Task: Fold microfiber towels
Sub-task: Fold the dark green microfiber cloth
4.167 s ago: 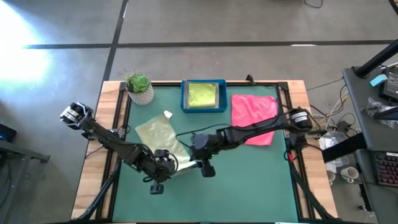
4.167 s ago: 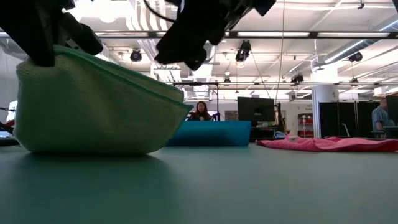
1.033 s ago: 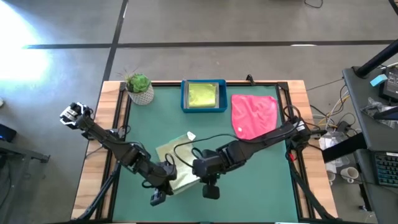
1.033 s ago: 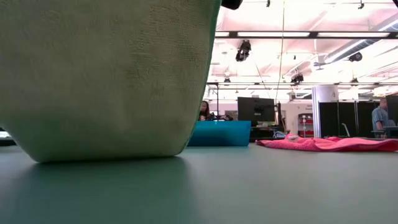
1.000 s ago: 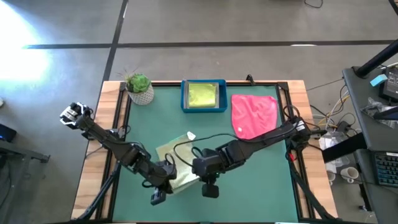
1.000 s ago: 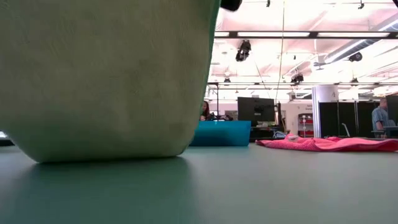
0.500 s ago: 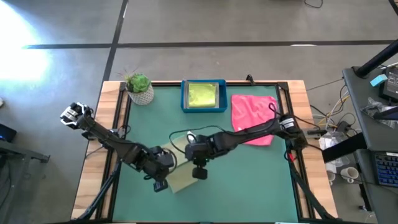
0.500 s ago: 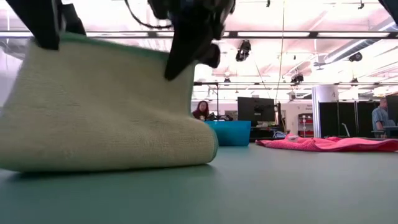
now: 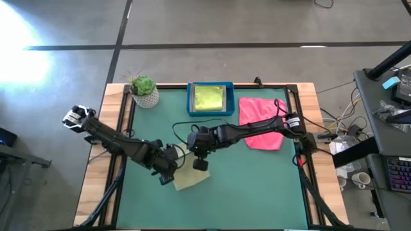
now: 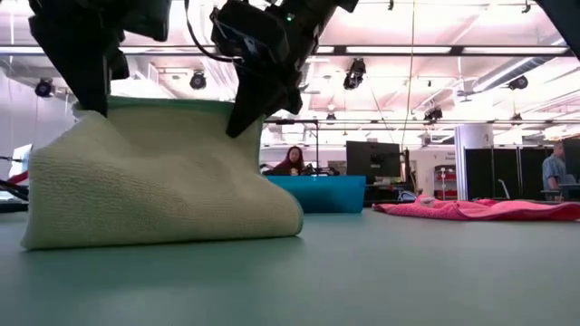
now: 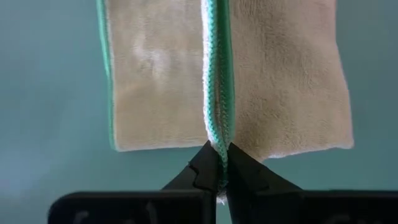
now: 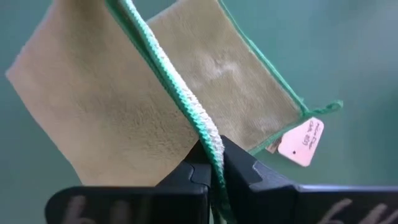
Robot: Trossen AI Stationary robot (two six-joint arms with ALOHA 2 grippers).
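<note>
A: Where's the towel now?

B: Pale sage green microfiber towel (image 9: 188, 174) with green stitched hem, mid-desk toward the front, part lying on the green desk (image 9: 257, 186), top edge lifted. Left gripper (image 9: 166, 176) has its fingers pinched tight on the hem at one end, right gripper (image 9: 200, 163) clamped on the hem at the other end.

A: Risks?

B: My guess: thin hem could slip from either pinch and the fold flops open. If the arms move unevenly, the edges land skewed. Grippers are near each other, so they could bump.

A: Other towels?

B: Hot pink cloth (image 9: 262, 120) is crumpled by the right edge, lime green one (image 9: 209, 98) sits in the blue rectangular tray (image 9: 191, 100).

A: Any writing?

B: Small pale tag (image 12: 301, 141) on the towel corner, print too small to read.
</note>
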